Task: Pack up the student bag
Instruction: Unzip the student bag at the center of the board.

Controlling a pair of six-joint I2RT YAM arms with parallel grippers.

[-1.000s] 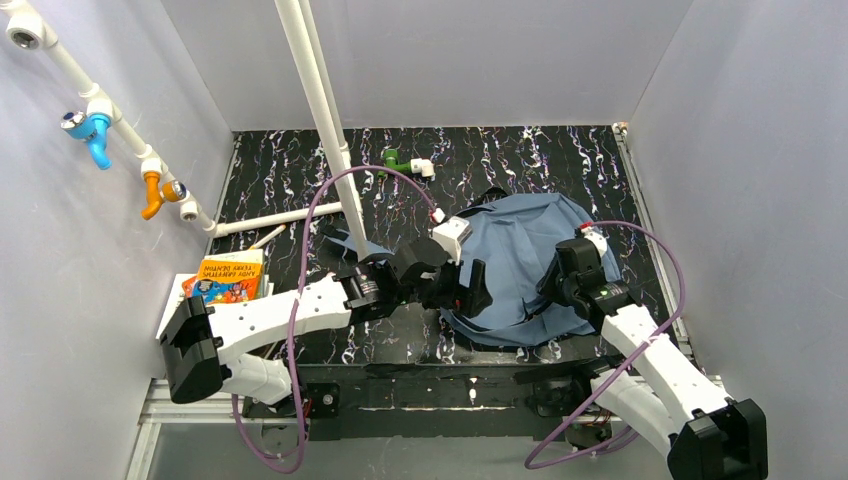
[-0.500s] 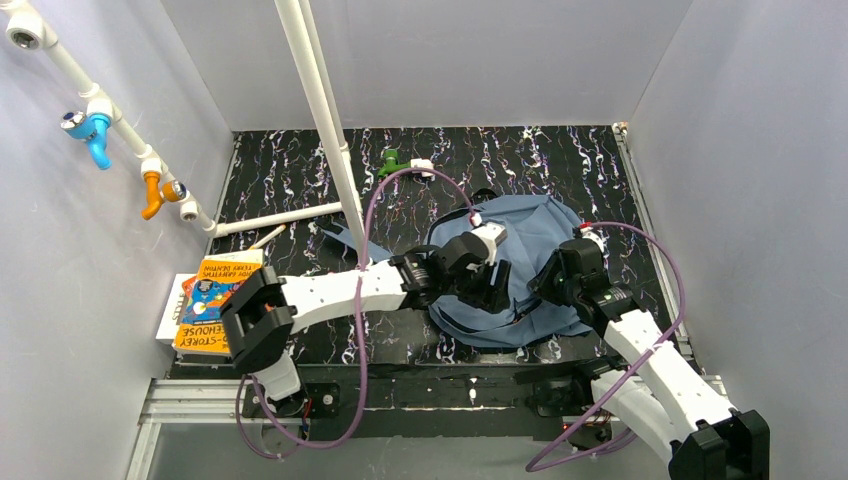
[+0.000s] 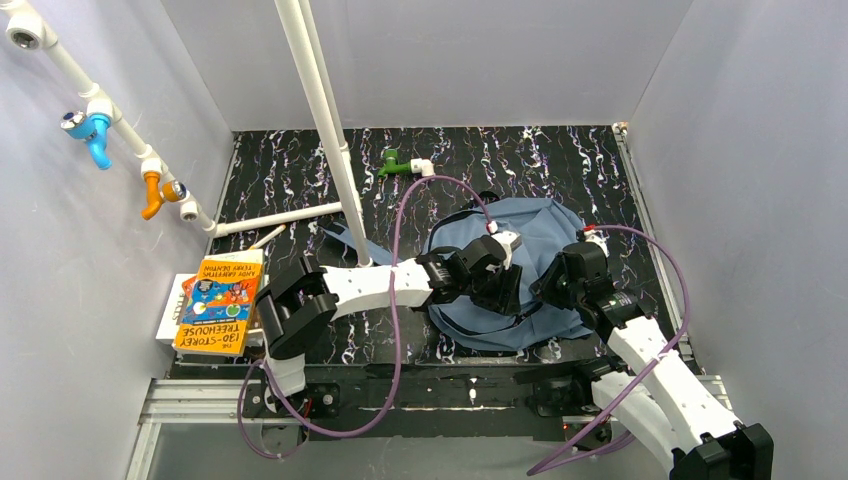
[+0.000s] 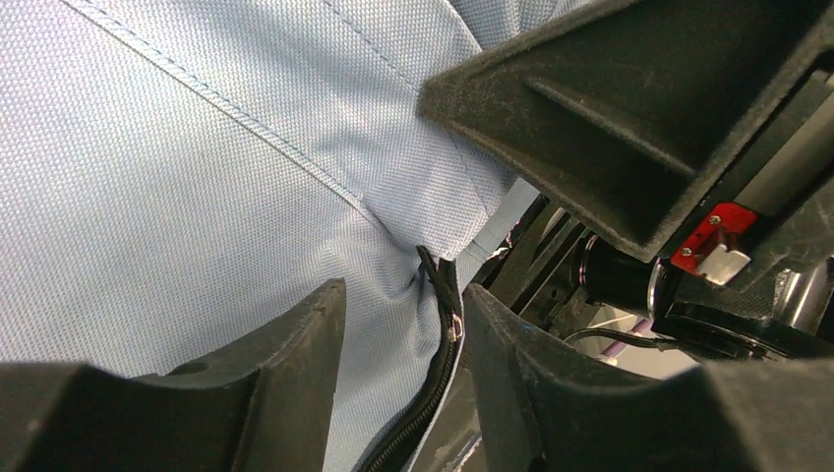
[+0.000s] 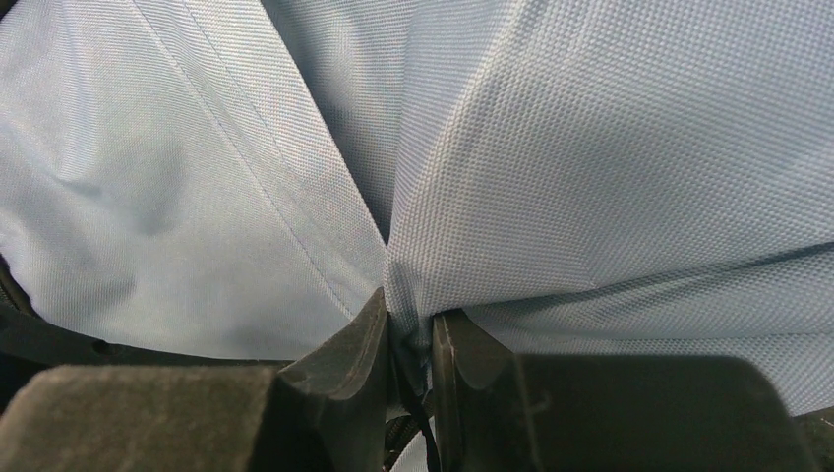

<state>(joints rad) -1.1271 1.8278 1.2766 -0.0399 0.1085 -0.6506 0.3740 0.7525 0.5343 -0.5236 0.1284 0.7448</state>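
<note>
The slate-blue student bag [image 3: 545, 230] lies crumpled on the right half of the black table. My left gripper [image 3: 507, 288] reaches across onto its near middle. In the left wrist view the left gripper [image 4: 405, 295] is open, and between its jaws lie a fold of the bag's fabric [image 4: 197, 177] and a black zipper [image 4: 447, 329] next to the right finger. My right gripper [image 3: 552, 284] sits at the bag's near right edge. The right wrist view shows the right gripper [image 5: 408, 317] shut on a pinched fold of bag cloth [image 5: 590, 147].
A stack of books [image 3: 218, 302] with an orange cover lies at the table's left edge. A slanted white pipe [image 3: 325, 130] rises from mid-table, with a green fitting [image 3: 396, 160] behind it. Blue [image 3: 90, 130] and orange [image 3: 155, 195] valves hang on the left wall.
My left arm swung right from the bag's left edge onto its near middle, uncovering the books, and its jaws narrowed. My right gripper closed a little tighter on the fabric.
</note>
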